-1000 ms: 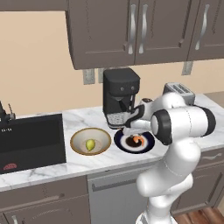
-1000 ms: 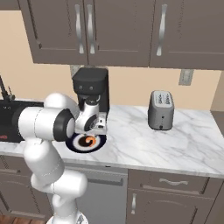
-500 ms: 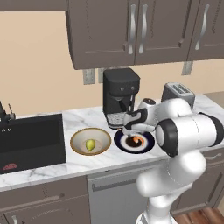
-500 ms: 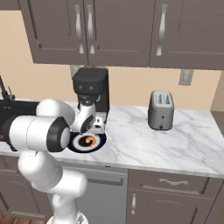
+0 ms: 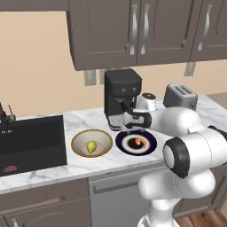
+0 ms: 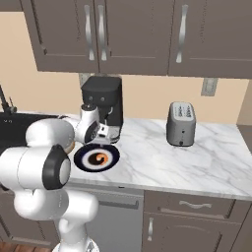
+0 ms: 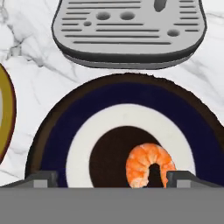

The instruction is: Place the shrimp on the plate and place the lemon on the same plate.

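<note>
Hand view shows the small curled orange shrimp (image 7: pixel 148 169) lying in the centre of the round navy-rimmed plate (image 7: pixel 57 135), between the wide-apart tips of the gripper (image 7: pixel 111 179), which holds nothing. The yellow-green oval lemon (image 5: pixel 91 146) sits in the tan-rimmed cream bowl (image 5: pixel 80 141) just beside the plate; the next move probably calls for reaching there.

Evenly and softly lit throughout, with no glare or hard highlights, only faint diffuse shading on the bench (image 5: pixel 88 166) under the cabinets (image 5: pixel 133 31), slightly soft and jagged at rendered outlines in the hand view, free of edge distortion.
</note>
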Available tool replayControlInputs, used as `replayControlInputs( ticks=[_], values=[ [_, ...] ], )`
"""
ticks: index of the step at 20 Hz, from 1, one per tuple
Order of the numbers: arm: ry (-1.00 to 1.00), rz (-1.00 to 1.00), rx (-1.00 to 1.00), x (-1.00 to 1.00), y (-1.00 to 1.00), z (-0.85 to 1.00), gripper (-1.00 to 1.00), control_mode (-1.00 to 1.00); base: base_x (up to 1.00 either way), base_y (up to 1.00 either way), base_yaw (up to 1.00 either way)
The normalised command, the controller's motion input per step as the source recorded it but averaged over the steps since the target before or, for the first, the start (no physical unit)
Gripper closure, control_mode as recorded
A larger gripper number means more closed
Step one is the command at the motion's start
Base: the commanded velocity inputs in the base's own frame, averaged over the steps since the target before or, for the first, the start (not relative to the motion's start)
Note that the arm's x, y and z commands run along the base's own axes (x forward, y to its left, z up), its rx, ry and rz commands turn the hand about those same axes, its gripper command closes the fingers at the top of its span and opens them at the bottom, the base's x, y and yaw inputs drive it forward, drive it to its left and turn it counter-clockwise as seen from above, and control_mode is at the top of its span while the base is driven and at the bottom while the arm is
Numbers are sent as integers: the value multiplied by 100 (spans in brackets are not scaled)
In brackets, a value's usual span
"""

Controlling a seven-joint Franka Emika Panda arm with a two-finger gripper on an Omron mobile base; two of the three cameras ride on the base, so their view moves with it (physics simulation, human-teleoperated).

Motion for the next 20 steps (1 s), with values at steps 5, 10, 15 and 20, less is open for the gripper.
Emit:
replayControlInputs(
  ticks=[5,10,15,20],
  values=[
    [0,-3,0,-35,32,39,-100,-100,0,0,0],
    [0,-3,0,-35,41,35,-100,-100,0,0,0],
    [0,0,-2,-25,58,26,-100,-100,0,0,0],
    [0,0,-5,-11,66,9,-100,-100,0,0,0]
  ],
)
